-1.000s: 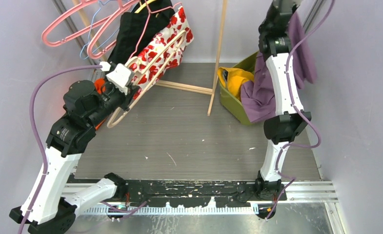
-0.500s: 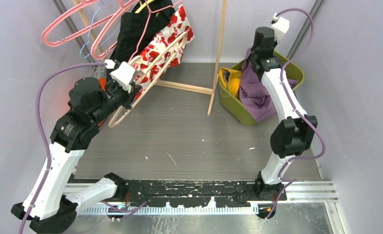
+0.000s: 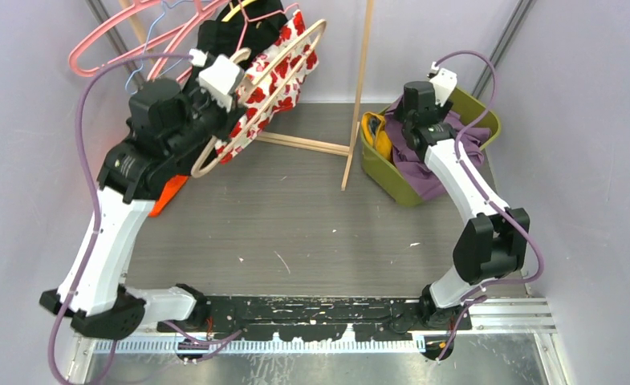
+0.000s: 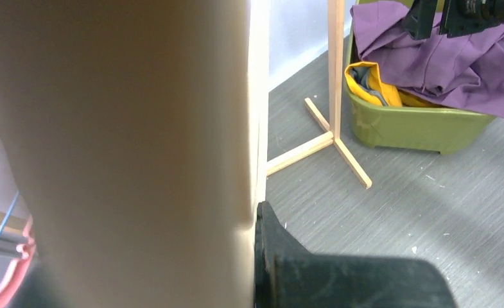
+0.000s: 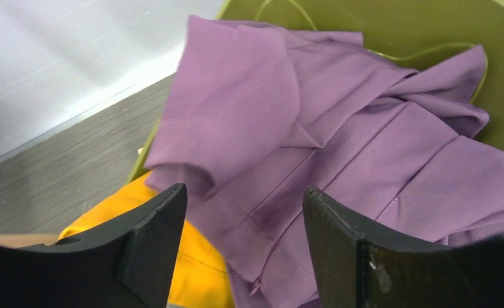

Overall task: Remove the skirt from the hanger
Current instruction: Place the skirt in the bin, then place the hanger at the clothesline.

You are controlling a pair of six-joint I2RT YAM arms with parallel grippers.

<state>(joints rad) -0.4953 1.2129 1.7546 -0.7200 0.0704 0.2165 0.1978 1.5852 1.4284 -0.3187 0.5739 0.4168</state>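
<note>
Where walls (image 3: 22,96) enclose it, table (image 3: 311,216) seems scuffed.

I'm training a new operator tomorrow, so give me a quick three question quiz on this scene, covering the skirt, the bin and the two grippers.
1. Where does the skirt lie?
2. True or false: the right gripper is open above the skirt.
3. The left gripper is shut on: A the wooden hanger; B a sock; C nothing.
Key: 1 in the bin; 2 true; 3 A.
</note>
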